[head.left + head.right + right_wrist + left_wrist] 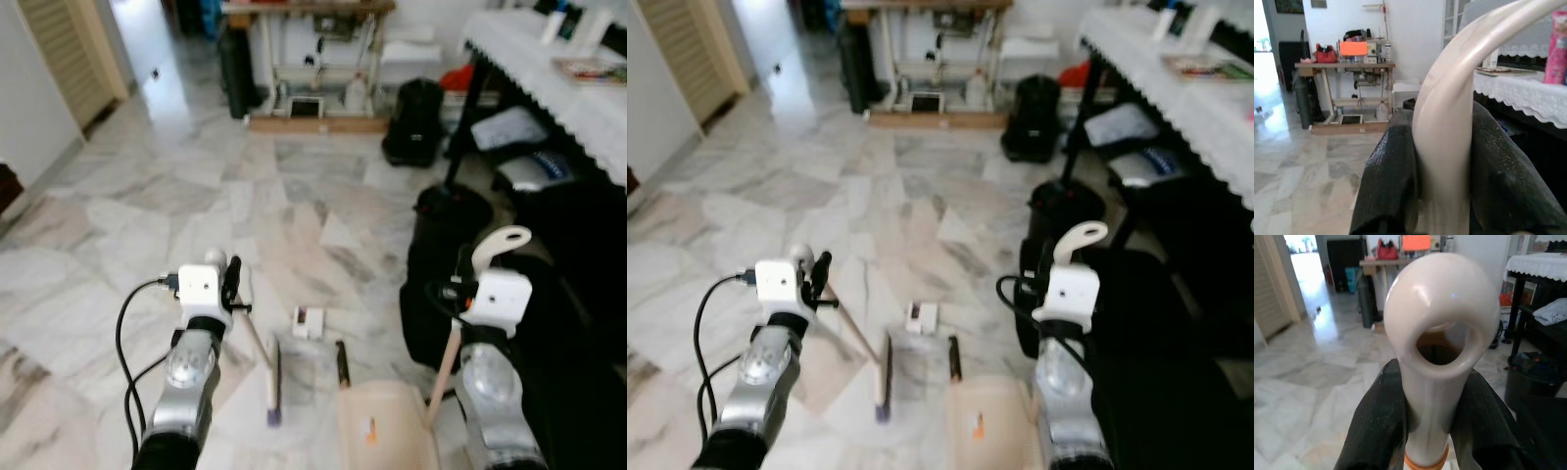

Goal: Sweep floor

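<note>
Broom (273, 377) and dustpan (384, 426) are held low over a marble floor (147, 225), one in each gripper. On the left, the left gripper (1432, 431) is clamped on the cream handle of the broom, whose looped end (1442, 318) is seen in the left wrist view rising between the two black fingers (1376, 426). From that gripper the stick slants down and inward to the brush head, which is set on the tiles just ahead of the arm. A small white scrap (308, 321) is seen on the floor just beyond the brush head, between the two arms, with a short dark strip (342, 364) lying beside it at the dustpan's far edge. An orange speck (370, 429) is seen inside the beige pan. To the right, the right gripper (1442, 196) is closed around the dustpan's long upright handle (498, 247), the pan itself lying flat on the floor below and inward of it. Dark bags (441, 264) are seen just beyond the right arm, beside a table (549, 78) draped in white lace. A work bench (313, 59) is seen far ahead against the wall.
</note>
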Controlling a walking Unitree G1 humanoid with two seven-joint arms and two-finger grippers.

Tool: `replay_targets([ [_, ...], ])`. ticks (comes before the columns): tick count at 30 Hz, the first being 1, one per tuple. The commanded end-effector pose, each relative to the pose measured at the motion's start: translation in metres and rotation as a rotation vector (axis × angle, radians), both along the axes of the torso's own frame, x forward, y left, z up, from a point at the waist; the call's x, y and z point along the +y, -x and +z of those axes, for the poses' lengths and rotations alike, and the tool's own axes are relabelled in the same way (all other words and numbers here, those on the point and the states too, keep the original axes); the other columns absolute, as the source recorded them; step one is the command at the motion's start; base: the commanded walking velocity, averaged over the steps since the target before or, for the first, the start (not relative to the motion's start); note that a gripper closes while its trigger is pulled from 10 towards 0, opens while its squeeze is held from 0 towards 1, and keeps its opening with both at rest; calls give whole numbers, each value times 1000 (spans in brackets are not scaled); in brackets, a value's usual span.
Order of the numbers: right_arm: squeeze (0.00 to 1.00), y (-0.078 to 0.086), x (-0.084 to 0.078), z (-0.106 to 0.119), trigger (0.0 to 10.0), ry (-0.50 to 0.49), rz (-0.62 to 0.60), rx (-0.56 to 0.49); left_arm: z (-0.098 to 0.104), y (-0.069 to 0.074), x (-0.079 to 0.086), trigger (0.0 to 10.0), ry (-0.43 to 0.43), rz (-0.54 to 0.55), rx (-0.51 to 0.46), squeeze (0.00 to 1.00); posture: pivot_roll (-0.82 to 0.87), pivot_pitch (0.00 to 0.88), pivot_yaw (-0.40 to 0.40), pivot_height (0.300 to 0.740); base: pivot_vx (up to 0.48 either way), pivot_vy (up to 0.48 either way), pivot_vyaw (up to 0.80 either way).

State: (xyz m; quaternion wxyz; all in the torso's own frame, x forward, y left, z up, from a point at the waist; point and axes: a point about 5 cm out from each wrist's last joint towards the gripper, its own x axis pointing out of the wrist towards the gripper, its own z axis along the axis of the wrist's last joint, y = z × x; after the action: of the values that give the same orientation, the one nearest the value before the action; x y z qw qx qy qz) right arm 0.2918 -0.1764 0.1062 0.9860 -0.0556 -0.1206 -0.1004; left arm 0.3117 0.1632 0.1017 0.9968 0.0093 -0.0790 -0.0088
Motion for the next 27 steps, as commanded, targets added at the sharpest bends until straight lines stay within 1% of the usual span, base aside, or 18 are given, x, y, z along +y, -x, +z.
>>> replay_targets([
  [1, 0, -3, -1, 10, 10000, -7, -3, -41, 7, -2, -2, 10000, 5, -7, -36, 0, -10, 0, 51, 740, 0, 0, 0],
  [7, 0, -3, -1, 10, 10000, -3, -1, -43, 11, -3, -4, 10000, 9, -22, -51, 0, -10, 0, 51, 740, 0, 0, 0],
  [17, 0, -3, 0, 9, 10000, -9, 3, -40, 8, -3, -7, 10000, 14, -45, -27, 0, -10, 0, 52, 740, 0, 0, 0],
  [27, 0, -4, 1, 9, 10000, -15, 4, -42, 7, -4, -8, 10000, 6, -53, -19, 0, -9, 0, 54, 740, 0, 480, 0],
])
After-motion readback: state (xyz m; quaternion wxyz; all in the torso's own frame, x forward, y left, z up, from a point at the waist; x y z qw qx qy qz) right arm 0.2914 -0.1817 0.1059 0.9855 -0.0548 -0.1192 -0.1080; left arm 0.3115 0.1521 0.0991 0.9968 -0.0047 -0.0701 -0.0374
